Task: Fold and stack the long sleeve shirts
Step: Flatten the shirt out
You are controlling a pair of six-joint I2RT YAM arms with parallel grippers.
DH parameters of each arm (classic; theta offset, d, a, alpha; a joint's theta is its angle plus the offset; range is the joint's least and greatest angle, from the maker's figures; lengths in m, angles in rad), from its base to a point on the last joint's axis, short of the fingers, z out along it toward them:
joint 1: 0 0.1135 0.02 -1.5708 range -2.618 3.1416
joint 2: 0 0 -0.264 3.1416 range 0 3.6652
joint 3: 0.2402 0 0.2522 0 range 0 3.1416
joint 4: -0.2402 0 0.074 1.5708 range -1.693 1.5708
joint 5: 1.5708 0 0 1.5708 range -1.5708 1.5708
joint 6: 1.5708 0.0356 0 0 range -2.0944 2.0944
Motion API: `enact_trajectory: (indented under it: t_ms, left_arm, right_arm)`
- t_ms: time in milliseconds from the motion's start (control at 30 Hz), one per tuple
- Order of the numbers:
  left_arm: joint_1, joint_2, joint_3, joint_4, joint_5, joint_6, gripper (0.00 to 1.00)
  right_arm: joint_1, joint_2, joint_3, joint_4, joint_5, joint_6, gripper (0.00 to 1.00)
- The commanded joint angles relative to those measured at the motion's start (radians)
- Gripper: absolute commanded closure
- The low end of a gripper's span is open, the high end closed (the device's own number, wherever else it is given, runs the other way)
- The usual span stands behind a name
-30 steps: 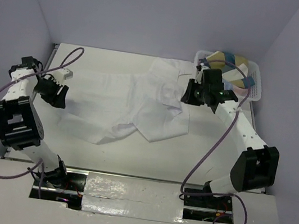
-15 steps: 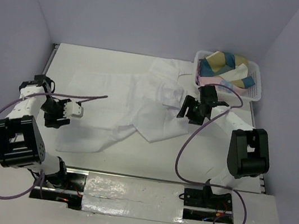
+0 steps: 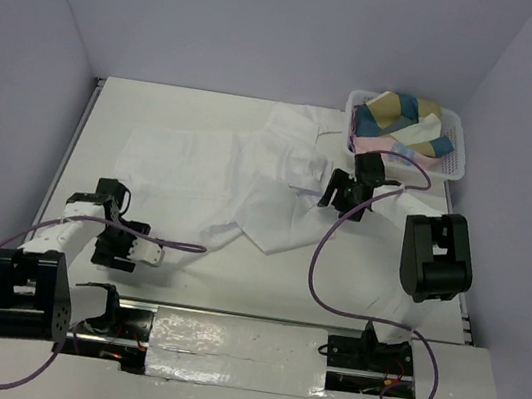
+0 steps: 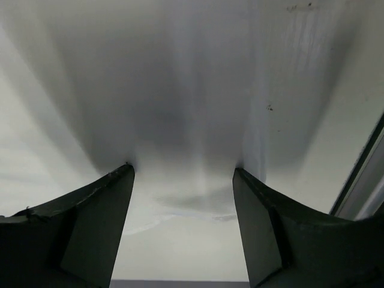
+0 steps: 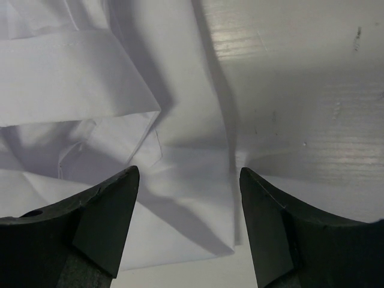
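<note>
At about 7 o'clock on the table point(image 3: 385, 279), nearest me, my left gripper point(image 4: 183, 171) hangs with its fingers spread wide and nothing between them, low over pale cloth at the near-left end of the shirt point(image 3: 250, 172). I cannot tell if it touches. I count one white long sleeve shirt, lying loosely rumpled across the middle of the table. Its long axis runs from 8 o'clock to 2 o'clock, and I cannot make out which end is the collar. Past centre, near 2 o'clock, my right gripper point(image 5: 189, 171) is also spread and empty, above the shirt's right edge where cloth meets bare table. Farthest off, at 1 o'clock, one white basket point(image 3: 459, 149) holds folded coloured cloths point(image 3: 401, 115).
</note>
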Motion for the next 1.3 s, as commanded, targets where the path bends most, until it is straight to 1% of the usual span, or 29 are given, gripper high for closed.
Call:
enact_trajectory:
  t_ms: [0,33,100,167,200,233,267,300,333,367,400,533,567,667,733,767,800,833,867,933,967,1000,1033,1067,1100,1133,1167,1200,1267]
  left_arm:
    - [-0.004,-0.005,-0.092,0.124,-0.08,0.009,0.2]
    - [-0.006,-0.001,-0.105,0.192,-0.09,0.003,0.2]
    - [-0.006,0.021,-0.12,0.245,-0.095,-0.035,0.23]
    - [-0.004,0.051,-0.111,0.259,-0.08,-0.06,0.33]
    - [-0.006,0.057,-0.108,0.26,-0.069,-0.075,0.38]
    - [-0.006,0.062,-0.11,0.269,-0.067,-0.084,0.52]
    - [-0.006,0.062,-0.114,0.3,-0.066,-0.095,0.6]
    - [-0.004,0.062,-0.114,0.311,-0.063,-0.118,0.69]
    - [-0.004,0.061,-0.108,0.313,-0.045,-0.138,0.84]
    - [-0.004,0.059,-0.093,0.302,-0.026,-0.185,0.94]
    - [-0.006,0.056,-0.056,0.296,-0.005,-0.216,1.0]
    - [0.003,0.051,0.074,0.251,0.043,-0.38,1.0]
    - [0.005,0.053,0.128,0.241,0.057,-0.432,1.0]
    - [0.012,0.064,0.206,0.217,0.089,-0.514,1.0]
    - [0.015,0.074,0.229,0.214,0.091,-0.532,1.0]
    - [0.014,0.077,0.245,0.213,0.089,-0.537,1.0]
    - [0.015,0.081,0.252,0.207,0.089,-0.537,1.0]
    - [0.017,0.082,0.257,0.201,0.088,-0.534,1.0]
    - [0.017,0.084,0.265,0.19,0.092,-0.523,1.0]
    - [0.026,0.084,0.271,0.14,0.103,-0.497,1.0]
    - [0.028,0.082,0.272,0.112,0.112,-0.455,1.0]
    - [0.028,0.081,0.274,0.083,0.114,-0.43,1.0]
    - [0.028,0.079,0.274,-0.007,0.112,-0.395,0.99]
    - [0.029,0.078,0.277,-0.061,0.111,-0.308,0.94]
    - [0.025,0.071,0.276,-0.104,0.082,-0.273,0.78]
    - [0.023,0.068,0.271,-0.143,0.054,-0.261,0.7]
    - [0.022,0.067,0.269,-0.146,0.019,-0.268,0.62]
    - [0.022,0.061,0.269,-0.142,-0.053,-0.275,0.45]
    - [0.022,0.056,0.309,-0.152,-0.104,-0.287,0.4]
  right_arm:
    - [-0.001,0.029,0.006,0.095,-0.056,-0.001,0.25]
    - [0.0,0.055,0.01,0.098,-0.069,-0.001,0.26]
    - [0.003,0.058,0.016,0.096,-0.054,-0.001,0.33]
    - [0.002,0.064,0.029,0.081,-0.047,0.002,0.4]
    - [0.003,0.069,0.035,0.057,-0.04,0.002,0.46]
    - [0.0,0.072,0.042,0.047,-0.039,0.002,0.5]
    - [0.002,0.072,0.042,0.046,-0.039,0.001,0.56]
    - [0.003,0.07,0.039,0.041,-0.042,0.001,0.71]
    - [0.0,0.069,0.033,0.038,-0.042,0.001,0.83]
    - [-0.003,0.052,0.027,0.033,-0.04,0.001,0.97]
    - [-0.003,0.032,0.003,0.033,-0.042,0.001,1.0]
    - [-0.004,-0.132,-0.08,0.0,-0.074,-0.019,1.0]
    - [-0.004,-0.217,-0.097,-0.043,-0.082,-0.033,1.0]
    - [0.017,-0.337,-0.14,-0.146,-0.158,-0.057,1.0]
    - [0.092,-0.439,-0.143,-0.302,-0.183,-0.076,1.0]
    - [0.129,-0.468,-0.137,-0.418,-0.197,-0.082,1.0]
    - [0.22,-0.524,-0.125,-0.471,-0.198,-0.074,1.0]
    - [0.268,-0.549,-0.123,-0.52,-0.207,-0.071,1.0]
    - [0.305,-0.569,-0.132,-0.587,-0.288,-0.064,1.0]
    - [0.397,-0.611,-0.161,-0.632,-0.391,-0.033,1.0]
    - [0.422,-0.617,-0.181,-0.673,-0.417,-0.019,0.99]
    - [0.442,-0.621,-0.215,-0.69,-0.437,-0.008,0.88]
    - [0.457,-0.64,-0.232,-0.703,-0.444,0.002,0.72]
    - [0.461,-0.655,-0.247,-0.7,-0.454,-0.001,0.35]
    - [0.458,-0.673,-0.252,-0.694,-0.441,0.002,0.25]
    - [0.413,-0.696,-0.232,-0.692,-0.418,-0.004,0.11]
    - [0.384,-0.701,-0.168,-0.677,-0.404,-0.014,0.01]
    - [0.353,-0.7,-0.127,-0.654,-0.398,-0.028,0.0]
    - [0.286,-0.65,0.0,-0.547,-0.379,-0.039,0.0]
